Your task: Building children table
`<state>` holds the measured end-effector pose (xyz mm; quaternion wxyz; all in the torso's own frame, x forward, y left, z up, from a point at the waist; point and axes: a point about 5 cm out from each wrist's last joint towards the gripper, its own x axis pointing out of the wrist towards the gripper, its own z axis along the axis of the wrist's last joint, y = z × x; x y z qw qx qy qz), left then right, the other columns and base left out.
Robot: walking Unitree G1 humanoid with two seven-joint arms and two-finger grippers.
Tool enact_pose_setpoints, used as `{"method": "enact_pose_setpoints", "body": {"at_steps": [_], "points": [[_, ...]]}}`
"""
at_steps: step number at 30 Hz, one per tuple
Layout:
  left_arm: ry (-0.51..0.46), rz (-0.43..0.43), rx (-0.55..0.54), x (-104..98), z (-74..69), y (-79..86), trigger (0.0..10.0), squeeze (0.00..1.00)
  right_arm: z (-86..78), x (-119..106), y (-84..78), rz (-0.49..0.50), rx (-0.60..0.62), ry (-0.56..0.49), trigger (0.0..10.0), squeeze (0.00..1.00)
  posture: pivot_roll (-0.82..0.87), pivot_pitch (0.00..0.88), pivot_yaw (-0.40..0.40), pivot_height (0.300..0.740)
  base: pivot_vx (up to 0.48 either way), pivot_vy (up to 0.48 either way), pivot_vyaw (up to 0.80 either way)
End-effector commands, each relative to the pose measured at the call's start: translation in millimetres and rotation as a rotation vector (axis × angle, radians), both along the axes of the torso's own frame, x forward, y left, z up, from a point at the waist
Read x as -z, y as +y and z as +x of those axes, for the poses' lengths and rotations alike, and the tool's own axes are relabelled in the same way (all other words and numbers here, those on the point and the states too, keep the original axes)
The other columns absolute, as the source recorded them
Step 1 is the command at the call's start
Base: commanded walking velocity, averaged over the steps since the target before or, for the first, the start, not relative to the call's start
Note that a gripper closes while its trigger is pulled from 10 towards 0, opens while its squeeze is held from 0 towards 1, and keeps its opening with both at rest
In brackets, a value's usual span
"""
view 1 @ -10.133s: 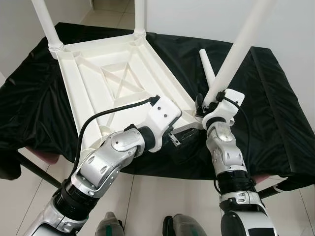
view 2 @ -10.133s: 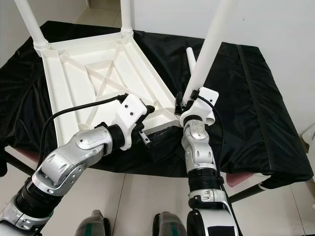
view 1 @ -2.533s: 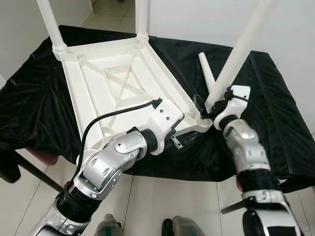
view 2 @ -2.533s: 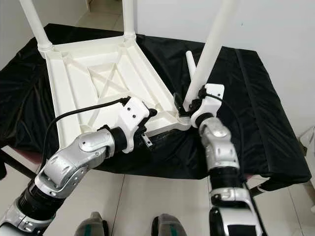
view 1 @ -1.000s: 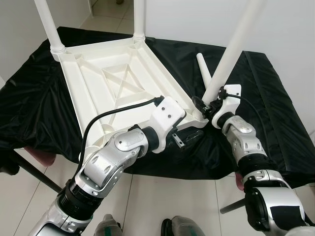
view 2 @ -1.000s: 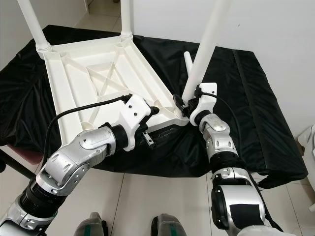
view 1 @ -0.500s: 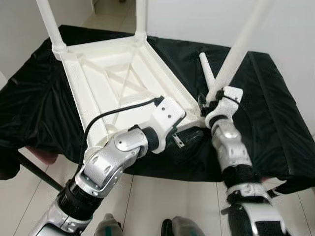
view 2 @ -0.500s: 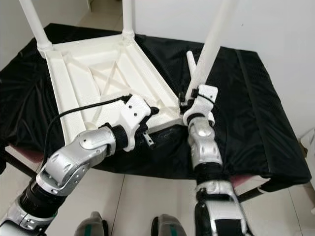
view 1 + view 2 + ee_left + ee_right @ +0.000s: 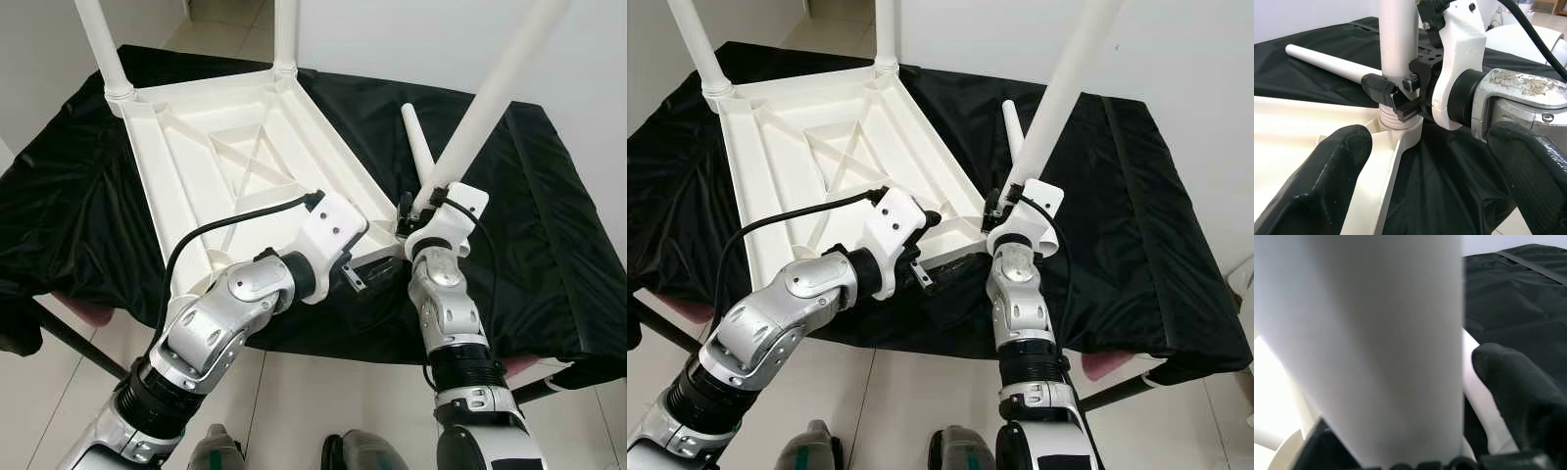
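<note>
Black-draped bench [image 9: 549,225] w/ upturned white tabletop [image 9: 225,166] centre-left; right gripper [image 9: 1393,95] fingers open at leg [image 9: 480,117] base at near-right corner socket, left gripper [image 9: 1430,176] fingers wide open, empty; leg looks light, stiff, smooth—grip low.

No lettering, label, brand mark or number can be read anywhere in these views. The white plastic table [image 9: 235,166], its legs and the black cloth [image 9: 549,225] over the bench are all plain, and the robot's silver arms carry no legible markings.
</note>
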<state>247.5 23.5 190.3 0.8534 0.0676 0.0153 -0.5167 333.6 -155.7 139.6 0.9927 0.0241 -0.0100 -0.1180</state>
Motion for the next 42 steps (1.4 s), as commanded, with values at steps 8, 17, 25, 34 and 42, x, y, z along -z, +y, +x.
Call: {"method": "enact_pose_setpoints", "body": {"at_steps": [8, 17, 25, 34, 42], "points": [[0.021, 0.007, 0.034, 3.7, -3.5, -0.8, 10.0, 0.00, 7.5, -10.1, -11.5, 0.020, -0.143, -0.032, 10.0, 1.00, -0.04, 0.004, -0.045, 0.740, 0.000, 0.000, 0.00], [0.024, 0.004, 0.027, 3.6, -2.8, -0.7, 10.0, 0.00, 15.4, -12.4, -22.1, -0.030, -0.437, -0.031, 10.0, 0.00, -0.05, 0.009, -0.043, 0.740, 0.000, 0.000, 0.00], [0.013, 0.005, 0.023, 1.8, -0.4, 0.6, 10.0, 0.00, 17.4, 2.9, -22.9, -0.109, -0.720, 0.050, 10.0, 0.00, -0.05, 0.009, -0.036, 0.740, 0.000, 0.000, 0.00], [0.008, 0.005, 0.017, 0.8, 0.0, 0.9, 10.0, 0.00, 22.2, 3.4, -27.5, -0.126, -0.802, 0.055, 4.2, 0.00, -0.03, 0.004, -0.039, 0.740, 0.000, 0.000, 0.00], [0.008, 0.002, 0.021, 0.1, -0.5, 0.1, 10.0, 0.00, 27.9, -3.1, -34.8, -0.129, -0.793, 0.031, 0.9, 0.00, -0.03, 0.007, -0.038, 0.740, 0.000, 0.000, 0.00]]}}
